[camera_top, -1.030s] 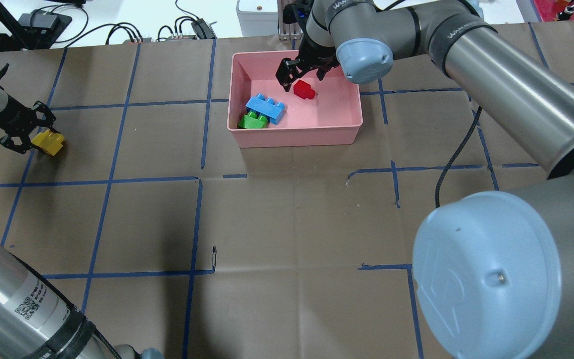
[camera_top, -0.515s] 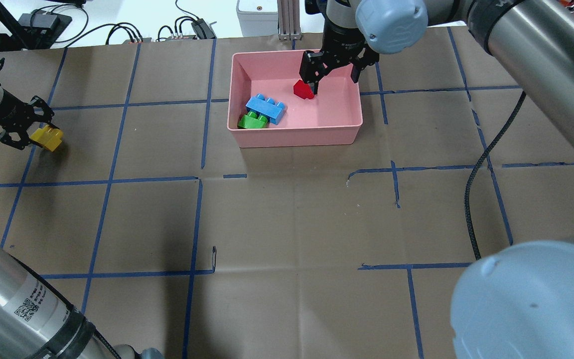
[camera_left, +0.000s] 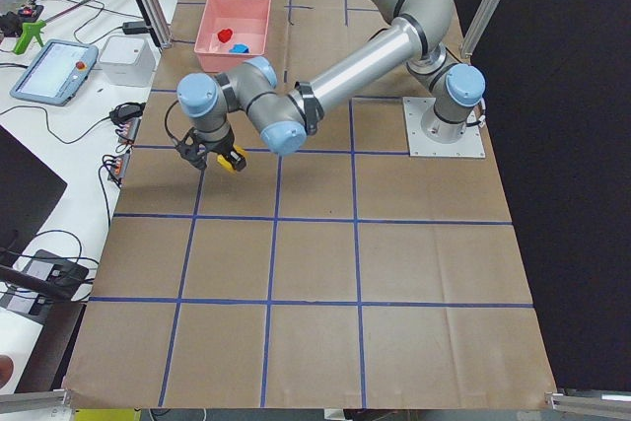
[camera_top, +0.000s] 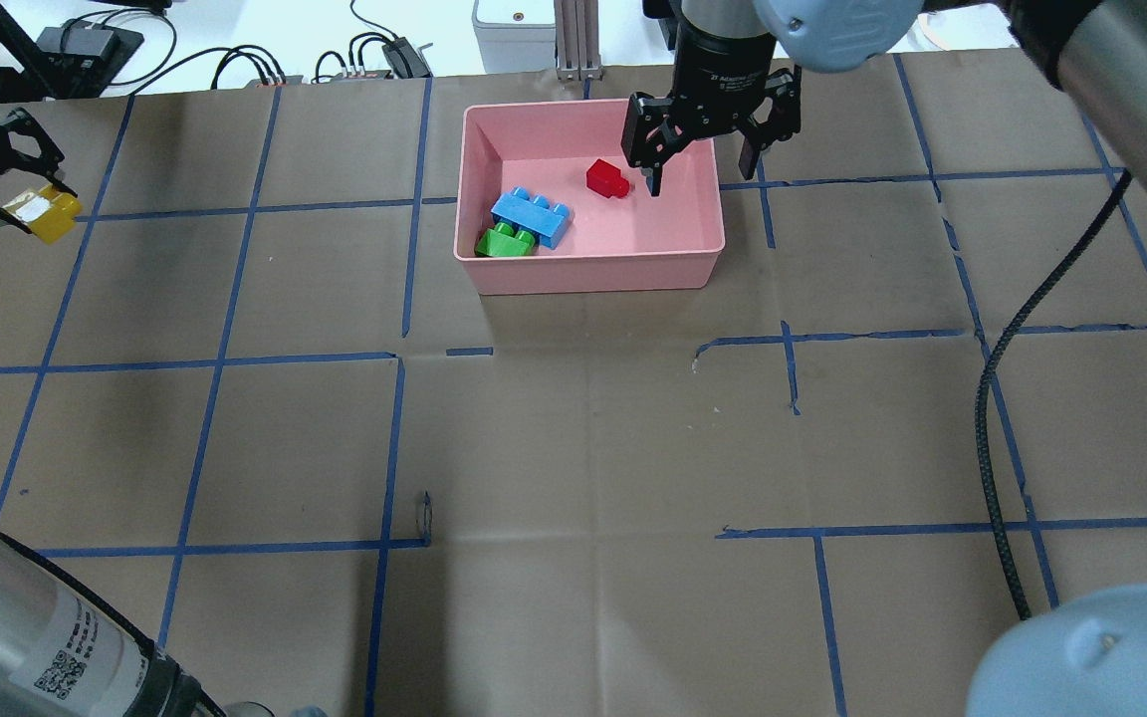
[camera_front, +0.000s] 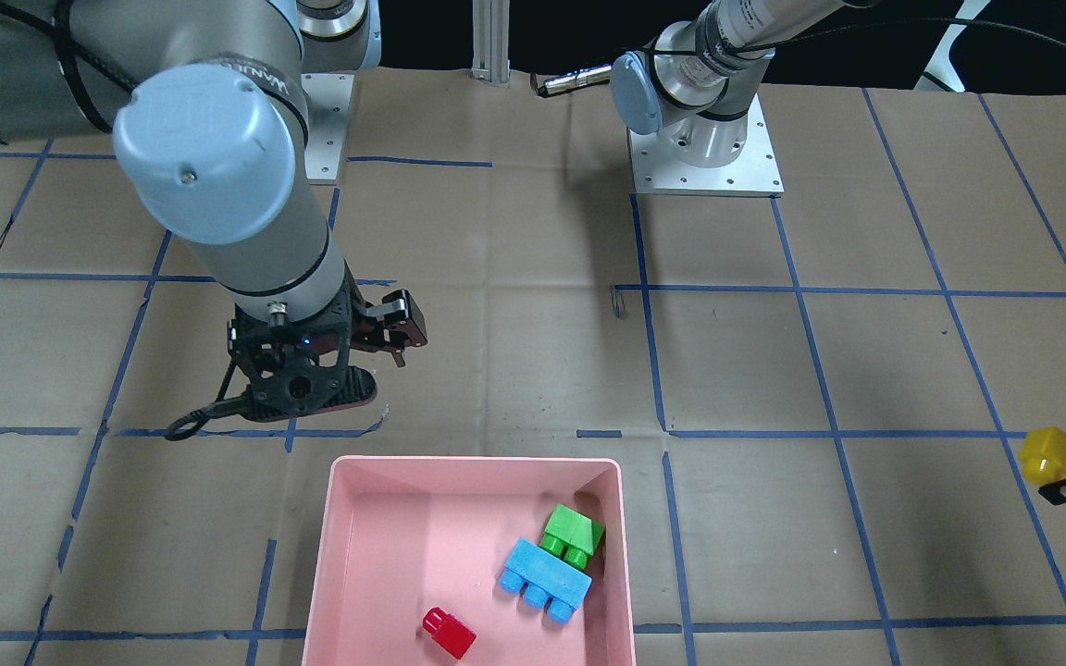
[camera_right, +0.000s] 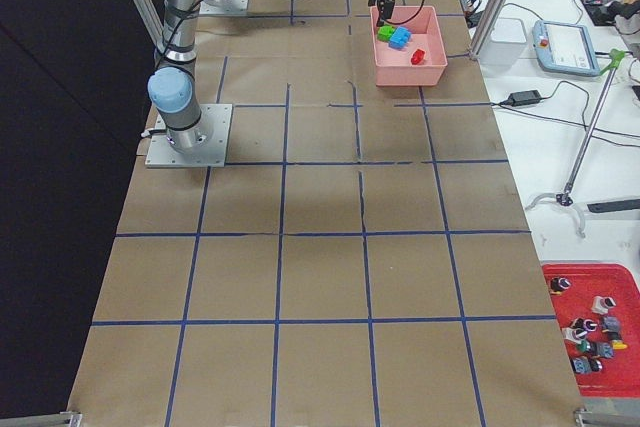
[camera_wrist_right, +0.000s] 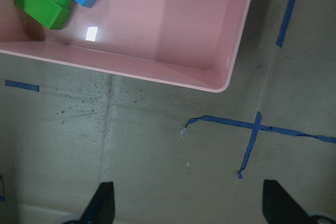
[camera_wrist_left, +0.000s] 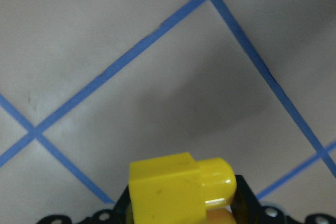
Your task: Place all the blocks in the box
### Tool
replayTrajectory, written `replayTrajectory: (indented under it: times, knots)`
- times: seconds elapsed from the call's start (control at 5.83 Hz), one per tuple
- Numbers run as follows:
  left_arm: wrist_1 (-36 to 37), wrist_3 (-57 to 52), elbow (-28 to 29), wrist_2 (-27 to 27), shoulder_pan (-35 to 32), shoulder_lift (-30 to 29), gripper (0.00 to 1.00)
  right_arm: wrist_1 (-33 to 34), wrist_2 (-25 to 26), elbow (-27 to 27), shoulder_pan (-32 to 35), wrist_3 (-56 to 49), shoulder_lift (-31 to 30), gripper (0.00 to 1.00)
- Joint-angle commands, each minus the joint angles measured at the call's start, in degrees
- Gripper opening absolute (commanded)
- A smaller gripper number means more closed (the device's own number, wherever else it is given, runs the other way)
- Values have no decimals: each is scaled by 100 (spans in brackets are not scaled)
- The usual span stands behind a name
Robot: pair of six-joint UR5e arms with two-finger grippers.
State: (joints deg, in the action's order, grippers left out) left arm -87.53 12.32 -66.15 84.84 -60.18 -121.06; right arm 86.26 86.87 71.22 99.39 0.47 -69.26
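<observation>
The small red plastic brick (camera_top: 607, 179) now lies loose in the shallow pink plastic tray (camera_top: 593, 271); the right jaws have drawn back, spread wide. The left jaws (clamped on the yellow two-stud brick (camera_top: 41, 211), the last outside) have lifted it off the table (camera_top: 573, 448), well apart from the tray.

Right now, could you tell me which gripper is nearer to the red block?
Right. The right gripper hangs open high above the table, clear of the red block. The left gripper is far off toward the table's left end, shut on the yellow block.
</observation>
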Motion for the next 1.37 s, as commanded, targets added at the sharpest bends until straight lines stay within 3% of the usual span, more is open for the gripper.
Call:
replayTrajectory:
  times: [0.0, 0.17, 0.51, 0.69, 1.03, 1.2]
  knots:
    - [-703, -370, 252, -29, -1042, 310, 21, -861, 23, 259, -435, 208, -760, 97]
    - [-695, -362, 270, -46, -1719, 311, 20, -804, 23, 827, -551, 207, -1234, 96]
    - [-661, -379, 541, -238, -2766, 23, 21, 96, 23, 2223, -745, 181, -2368, 99]
    - [-556, -379, 890, -475, -3232, -371, 21, 275, -20, 2534, -894, 164, -2460, 99]
    - [-423, -379, 1768, -626, -3544, -1292, 22, 286, -65, 2555, -983, 172, -2435, 99]
    - [90, -379, 1860, -635, -3649, -1785, 22, 295, -73, 2546, -983, 172, -2434, 99]
